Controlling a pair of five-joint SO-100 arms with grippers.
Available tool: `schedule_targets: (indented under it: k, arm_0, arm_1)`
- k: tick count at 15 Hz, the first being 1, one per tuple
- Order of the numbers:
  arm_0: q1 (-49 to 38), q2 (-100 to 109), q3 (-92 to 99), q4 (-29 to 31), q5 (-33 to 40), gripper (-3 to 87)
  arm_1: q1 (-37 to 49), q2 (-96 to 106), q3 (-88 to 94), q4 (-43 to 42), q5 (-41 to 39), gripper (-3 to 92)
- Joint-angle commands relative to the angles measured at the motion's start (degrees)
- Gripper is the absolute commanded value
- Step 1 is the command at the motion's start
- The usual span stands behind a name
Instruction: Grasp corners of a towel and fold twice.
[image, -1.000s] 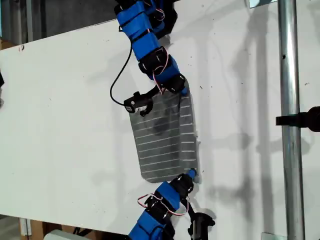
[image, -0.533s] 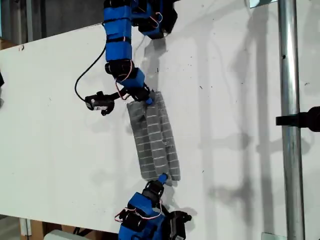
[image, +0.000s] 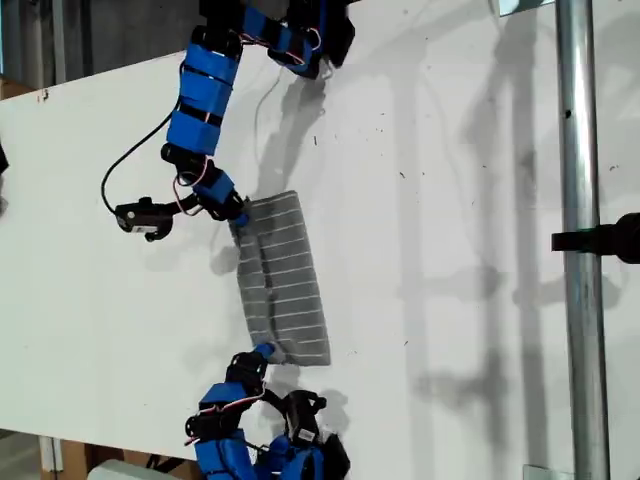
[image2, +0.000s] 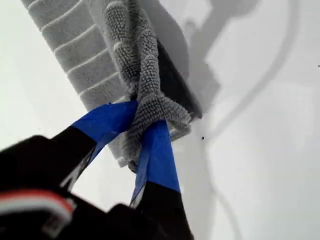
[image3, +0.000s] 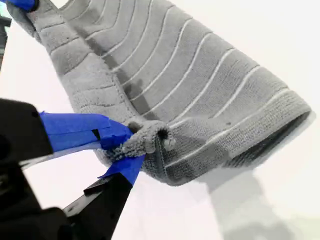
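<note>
White table (image: 460, 250); folded grey striped towel (image: 285, 280) on it

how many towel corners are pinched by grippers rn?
2. My first gripper is shut on one corner of the towel; my second gripper is shut on another. The remaining corners look folded under and are partly hidden.

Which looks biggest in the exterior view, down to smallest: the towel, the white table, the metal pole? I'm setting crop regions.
1. White table, filling most of the view.
2. Metal pole: spans the full height but is narrow. It may be nearer the camera, so its rank over the towel is unsure.
3. Towel.
</note>
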Motion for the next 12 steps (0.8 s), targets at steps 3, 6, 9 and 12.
schedule_targets:
  k: [3,6,9,12]
  arm_0:
    - [4.0,5.2,2.5,2.5,-6.2,-2.9]
    - [11.1,4.2,9.8,-2.6,-14.9,-2.8]
    - [16.6,1.3,17.4,-10.7,-23.6,-2.6]
    - [18.6,-1.8,21.3,-16.5,-27.9,4.5]
  arm_1:
    - [-4.0,4.7,1.2,4.2,1.1,-0.1]
    - [-8.3,5.0,8.2,5.2,4.9,-0.1]
    - [-10.5,0.5,11.2,4.7,8.0,-0.1]
    - [-8.3,-10.1,9.0,7.6,12.1,11.3]
